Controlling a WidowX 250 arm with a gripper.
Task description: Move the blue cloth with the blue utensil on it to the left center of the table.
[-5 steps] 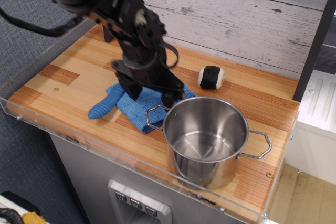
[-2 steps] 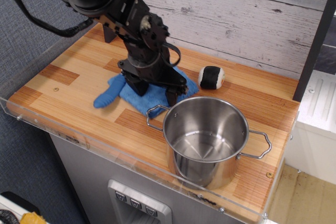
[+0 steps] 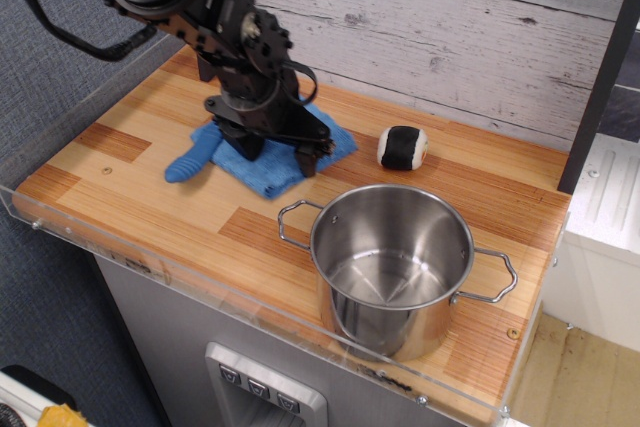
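Observation:
The blue cloth [image 3: 268,155] lies flat on the table [image 3: 150,202], left of centre and towards the back. The blue utensil [image 3: 190,162] lies on it. Its ribbed blue handle sticks out over the cloth's left edge, and its grey head is hidden under the arm. My gripper [image 3: 268,150] comes down from the black arm onto the middle of the cloth. Its dark fingers [image 3: 304,159] are wide open and push on the fabric, and the cloth moves along with them.
A steel pot [image 3: 392,267] with two handles stands at the front right, close to the clear acrylic rim [image 3: 200,292]. A black-and-white ball [image 3: 402,147] lies to the right of the cloth, near the white plank wall. A dark post stands at the right edge.
The gripper has dragged the cloth and the utensil up and to the left, away from the pot's handle. The pot and the ball have not moved.

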